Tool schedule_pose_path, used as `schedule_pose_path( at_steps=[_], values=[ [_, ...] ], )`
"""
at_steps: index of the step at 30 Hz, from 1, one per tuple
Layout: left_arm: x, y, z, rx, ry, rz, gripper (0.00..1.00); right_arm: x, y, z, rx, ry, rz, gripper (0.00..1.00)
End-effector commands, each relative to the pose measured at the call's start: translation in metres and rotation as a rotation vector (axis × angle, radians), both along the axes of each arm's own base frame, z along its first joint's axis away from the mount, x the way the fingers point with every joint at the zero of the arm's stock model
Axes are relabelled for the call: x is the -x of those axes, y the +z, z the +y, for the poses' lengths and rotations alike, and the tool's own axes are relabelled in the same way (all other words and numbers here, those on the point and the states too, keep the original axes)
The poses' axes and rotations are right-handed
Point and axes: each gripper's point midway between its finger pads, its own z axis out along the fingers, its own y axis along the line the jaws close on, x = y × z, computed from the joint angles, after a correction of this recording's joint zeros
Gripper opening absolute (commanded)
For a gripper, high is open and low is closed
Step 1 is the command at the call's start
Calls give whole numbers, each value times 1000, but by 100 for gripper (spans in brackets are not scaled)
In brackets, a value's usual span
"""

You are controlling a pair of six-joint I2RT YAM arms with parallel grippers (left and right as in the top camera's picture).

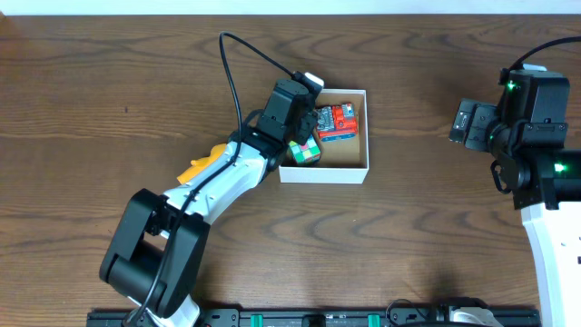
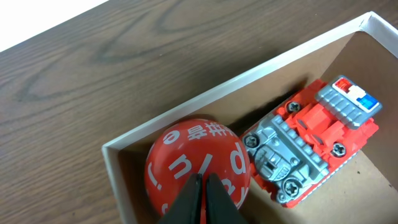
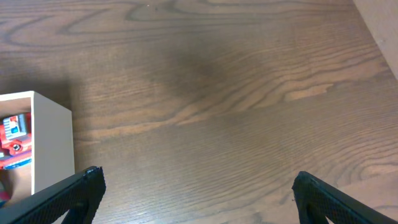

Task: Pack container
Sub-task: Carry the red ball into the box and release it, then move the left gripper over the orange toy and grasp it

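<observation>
left fingers [image 2: 214, 200] pressed together in a corner of the container [image 1: 327, 174], over a red ball [image 2: 193, 155] | right fingers [image 3: 68, 196] spread wide over the wooden surface [image 3: 217, 93], well apart from it

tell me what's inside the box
A red toy truck, a red ball with white letters beside it, and a multicoloured cube. From overhead the left arm covers part of the box; the floor under the toys is hidden.

Even bright indoor light, soft faint shadows on the table [image 1: 91, 109], all 3 views sharp
</observation>
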Motion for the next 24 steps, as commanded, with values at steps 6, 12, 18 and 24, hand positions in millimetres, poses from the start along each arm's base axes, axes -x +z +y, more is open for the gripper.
schedule_pose_path(
  at_steps=[6,12,18,24],
  values=[
    [6,65,10,56,30,-105,6,0,4,-4,-2,-25,-12,99],
    [24,102,40,11,107,-145,8,0,4,-4,-2,-25,-12,99],
    [64,92,108,-188,314,-26,54,0,4,-4,-2,-25,-12,99],
    [101,55,160,-281,448,209,98,0,4,-4,-2,-25,-12,99]
  ],
)
